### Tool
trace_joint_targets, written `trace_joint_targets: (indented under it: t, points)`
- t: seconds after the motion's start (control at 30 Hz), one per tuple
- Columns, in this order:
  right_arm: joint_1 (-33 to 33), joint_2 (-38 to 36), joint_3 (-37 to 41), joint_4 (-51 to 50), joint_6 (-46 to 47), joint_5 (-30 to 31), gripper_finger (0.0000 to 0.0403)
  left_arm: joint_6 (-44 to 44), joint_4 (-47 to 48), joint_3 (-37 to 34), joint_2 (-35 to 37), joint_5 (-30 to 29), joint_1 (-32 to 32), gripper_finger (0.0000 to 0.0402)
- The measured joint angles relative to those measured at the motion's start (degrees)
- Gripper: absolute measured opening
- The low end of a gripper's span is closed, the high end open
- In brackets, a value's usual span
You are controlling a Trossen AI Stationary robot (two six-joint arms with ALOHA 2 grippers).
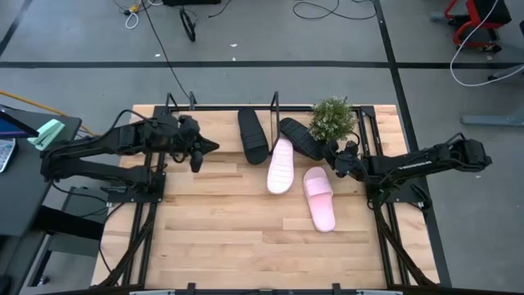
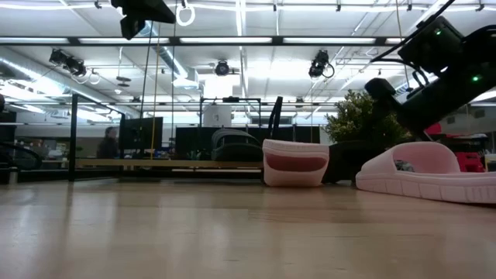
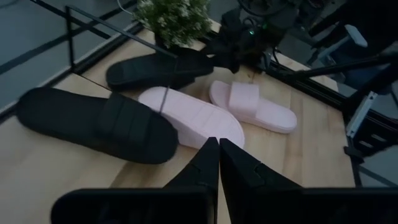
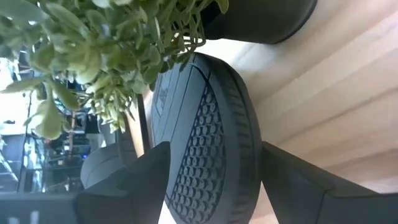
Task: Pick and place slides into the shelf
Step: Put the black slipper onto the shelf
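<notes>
Wrist-only: R end effector (image 4: 211, 180) astride black slide (image 4: 205, 143).

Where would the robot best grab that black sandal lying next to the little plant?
Probably by its near rounded end. The black sandal lies tilted, ribbed sole showing, and the right hand already straddles that end with fingers open either side. Coming from the table side keeps clear of the plant behind it.

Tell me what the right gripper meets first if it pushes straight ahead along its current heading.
Most likely the black slide beside the plant: the right gripper already has its open fingers on either side of it.
</notes>
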State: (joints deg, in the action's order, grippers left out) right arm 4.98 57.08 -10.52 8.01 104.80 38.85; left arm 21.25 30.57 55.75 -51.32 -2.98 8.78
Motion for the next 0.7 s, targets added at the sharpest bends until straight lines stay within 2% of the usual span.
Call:
trace_joint_targets:
  t: [0.2,0.33,0.43,0.6,0.7]
  points:
    - [1.9,0.4,0.0,0.0,-1.4,-0.5,0.0239,0.0,-1.2,0.0,-2.1,0.9,0.0,0.0026]
    - [3.0,0.9,0.0,0.7,-3.5,-2.6,0.0215,0.0,-3.1,0.0,-3.0,1.0,0.0,0.0026]
    - [3.3,1.0,0.0,1.1,-5.0,-4.1,0.0171,-0.5,-3.5,0.0,-3.2,1.3,0.0,0.0021]
    - [3.0,0.9,0.0,1.7,-5.9,-4.0,0.0061,-1.2,-3.6,0.0,-3.1,1.3,0.0,0.0012]
    - [2.8,0.8,-0.1,1.9,-5.9,-4.3,0.0054,-1.3,-3.6,0.0,-3.1,1.3,0.0,0.0010]
